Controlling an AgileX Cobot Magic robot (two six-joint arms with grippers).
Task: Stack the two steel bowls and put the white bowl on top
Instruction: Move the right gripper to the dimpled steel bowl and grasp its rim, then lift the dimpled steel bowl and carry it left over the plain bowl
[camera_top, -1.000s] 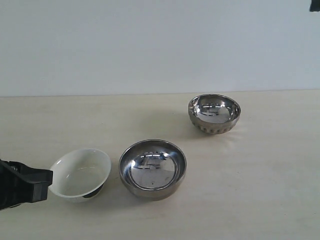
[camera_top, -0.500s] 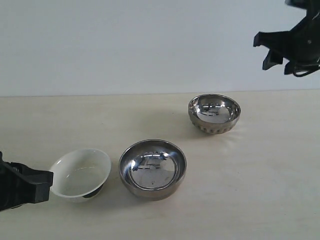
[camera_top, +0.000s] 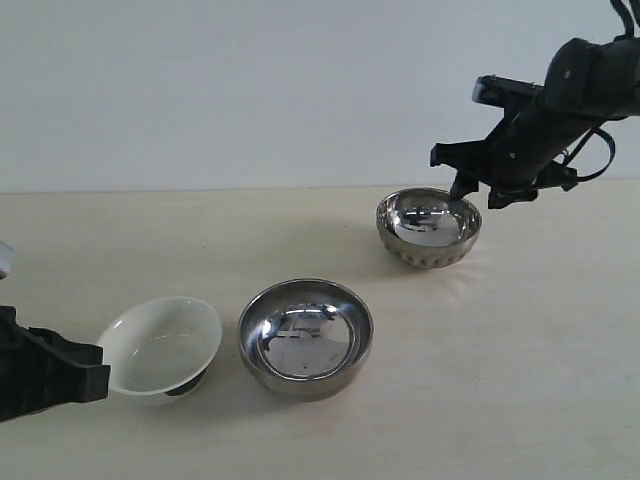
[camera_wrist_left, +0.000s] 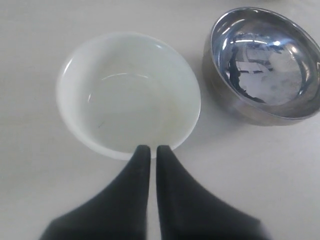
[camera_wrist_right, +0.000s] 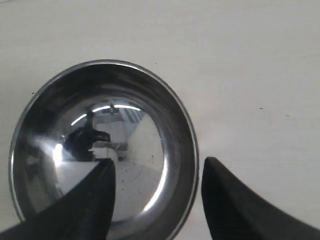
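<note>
**A:** Starting wide: pale surface (camera_top: 520, 340), carrying three upright bowls, all apart, nothing stacked yet.

**B:** Biggest of them, the plain bowl (camera_top: 305, 338), front and centre. Looks like the natural base, sitting between the other two.

**A:** Then the patterned bowl (camera_top: 428, 228), well behind and off to the right. Directly under the right arm (camera_top: 540, 120).

**B:** And the white bowl (camera_top: 162, 348), just beside the plain one on the left, not touching. Saved for last, going by the task.

**A:** Down to the right fingers (camera_wrist_right: 227, 205): spread wide, straddling the patterned bowl's rim, one over the inside, one outside the wall. Set up for a rim pinch, by the look of it. Hardly another way to grab a round, slick wall.

**B:** No squeeze visible, though. Holding nothing.

**A:** Left fingers (camera_wrist_left: 135, 185): pressed almost together, only a sliver between, empty, tips at the white bowl's near rim. Touching or hovering? Cannot tell.

**B:** Parked there, probably, until the steel pair gets nested.
</note>
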